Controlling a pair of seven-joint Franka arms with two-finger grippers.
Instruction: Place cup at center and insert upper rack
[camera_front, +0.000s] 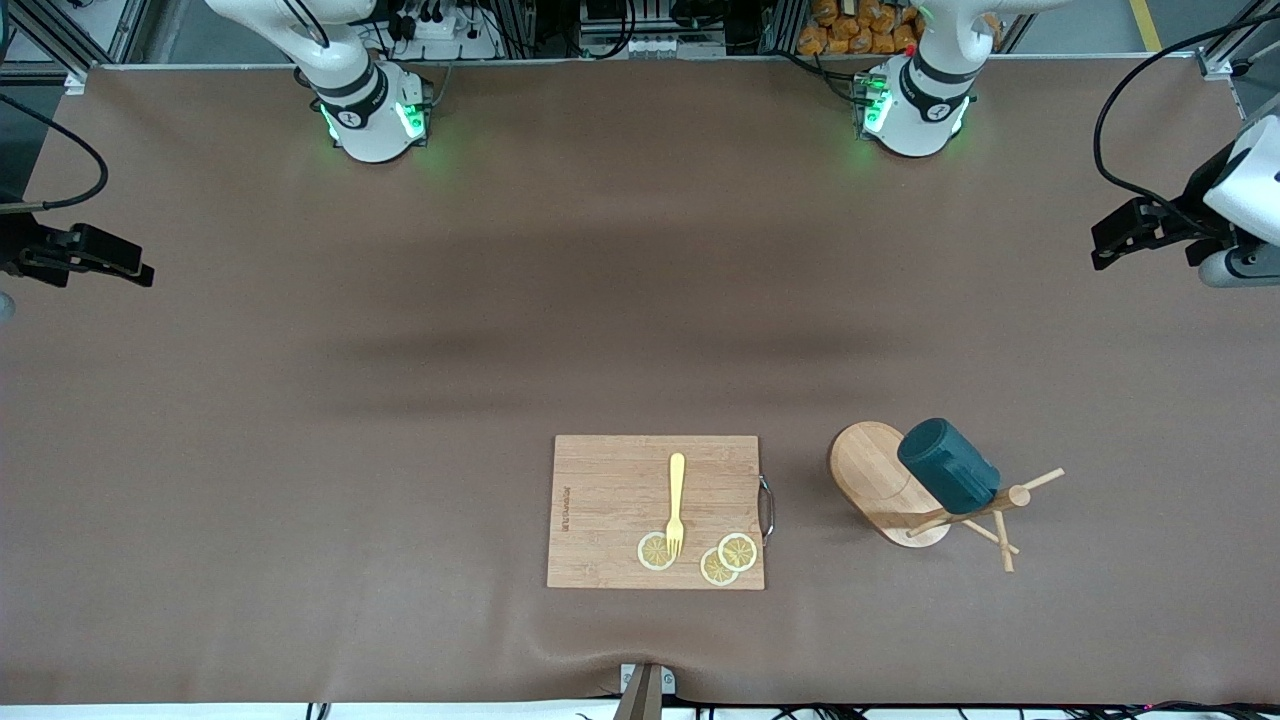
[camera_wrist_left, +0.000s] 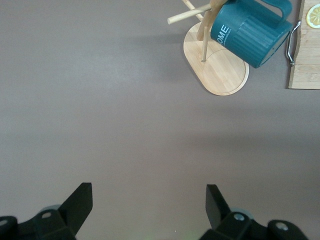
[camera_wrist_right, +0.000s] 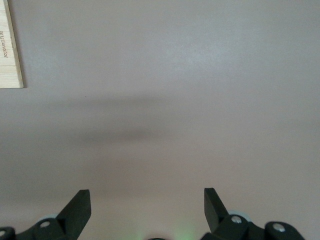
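While the left tool (camera_wrist_left: 149, 210) hangs over bare desk (camera_front: 300, 400) at the left arm's end, its fingers stand wide apart with nothing between them, and the right tool (camera_wrist_right: 147, 210) does the same over bare cloth at the right arm's end; both arms look to be waiting, high and drawn back to the desk's edges. Outward from the left tool, the dark teal cup (camera_wrist_left: 250, 32) shows in its wrist view, hung slantwise on a peg of the wooden rack (camera_front: 905, 485), whose oval base sits flat on the desk toward the left arm's end and fairly near the front camera. So the cup is on the rack, not standing at the middle of the desk, and no tool touches it. Just beside the rack, toward the right arm's end, lies the cutting board (camera_front: 610, 510) with a yellow fork (camera_front: 676, 500) and three lemon slices (camera_front: 728, 558) on it; a corner of that board also shows in the right wrist view. As to progress, I judge the placing of the cup at center is not shown as done, since the desk's middle is bare. Whether the rack's upper pegs are all seated is hard to make out from this height; some sticks seem to splay low near the base, so that part I cannot settle.
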